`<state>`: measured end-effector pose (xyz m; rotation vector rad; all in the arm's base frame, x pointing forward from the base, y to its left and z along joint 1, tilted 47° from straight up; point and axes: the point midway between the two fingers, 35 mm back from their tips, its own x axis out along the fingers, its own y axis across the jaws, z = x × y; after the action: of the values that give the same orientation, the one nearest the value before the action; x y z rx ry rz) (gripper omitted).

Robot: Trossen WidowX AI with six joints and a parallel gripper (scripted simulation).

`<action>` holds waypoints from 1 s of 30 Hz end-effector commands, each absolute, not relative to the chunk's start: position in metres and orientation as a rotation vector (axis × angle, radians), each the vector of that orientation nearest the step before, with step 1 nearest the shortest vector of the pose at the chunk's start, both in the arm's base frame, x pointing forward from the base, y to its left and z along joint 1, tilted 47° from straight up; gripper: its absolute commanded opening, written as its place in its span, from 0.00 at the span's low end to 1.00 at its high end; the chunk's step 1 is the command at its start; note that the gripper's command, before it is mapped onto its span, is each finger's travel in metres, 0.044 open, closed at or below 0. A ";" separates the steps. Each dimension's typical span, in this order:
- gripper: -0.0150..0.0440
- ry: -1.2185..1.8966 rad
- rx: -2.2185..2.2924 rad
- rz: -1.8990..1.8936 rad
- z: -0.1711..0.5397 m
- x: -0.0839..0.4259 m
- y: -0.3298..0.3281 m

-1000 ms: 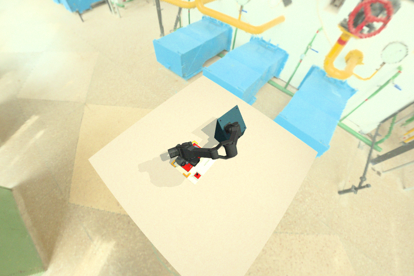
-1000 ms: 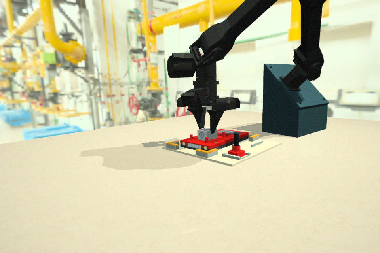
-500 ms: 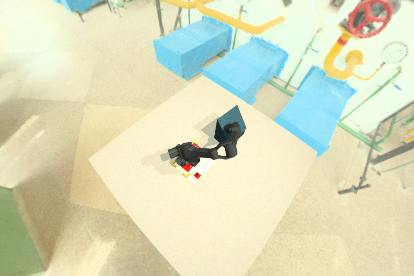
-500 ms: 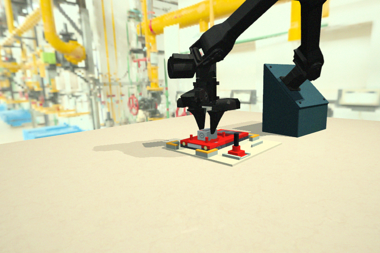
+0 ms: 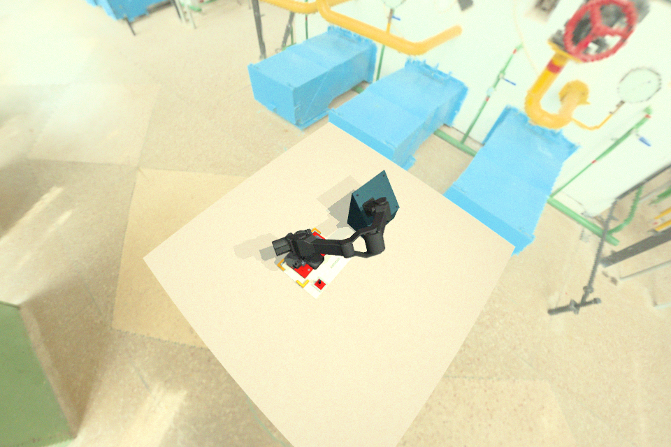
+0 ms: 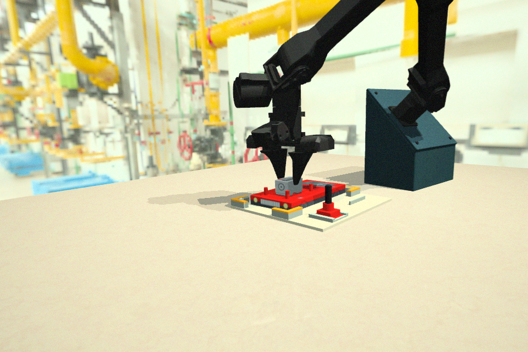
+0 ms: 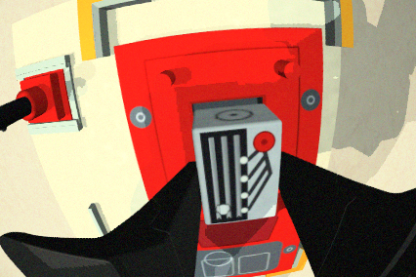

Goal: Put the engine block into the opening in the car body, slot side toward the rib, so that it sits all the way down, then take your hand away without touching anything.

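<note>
My gripper (image 6: 289, 181) (image 7: 236, 165) points down and is shut on the grey engine block (image 6: 282, 187) (image 7: 236, 175), one finger on each side. The block is upright over the opening (image 7: 229, 102) in the red car body (image 5: 303, 271) (image 6: 269, 197) (image 7: 134, 82). A dark strip of the opening shows past the block's far edge in the wrist view. Much of the block stands above the car's top; its underside is hidden, so I cannot tell how deep it sits. The slot side and rib cannot be made out. The arm hides the block in the top view.
Red pegs (image 6: 265, 191) (image 7: 181, 76) stand near the block. Yellow-topped corner brackets (image 6: 287, 210) (image 7: 85, 19) surround the car on a pale base plate (image 6: 360, 209) (image 7: 210, 4). A red part with a black stick (image 6: 328, 210) (image 7: 46, 98) stands beside it. A teal housing (image 6: 389, 161) is behind.
</note>
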<state>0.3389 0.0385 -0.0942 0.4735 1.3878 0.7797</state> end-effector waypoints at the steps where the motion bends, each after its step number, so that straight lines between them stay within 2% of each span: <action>1: 0.52 1.383 0.464 0.785 -0.092 0.340 0.036; 30: 0.52 1.388 0.473 0.777 -0.093 0.340 0.037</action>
<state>0.3403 0.0360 -0.0916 0.4702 1.3833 0.7805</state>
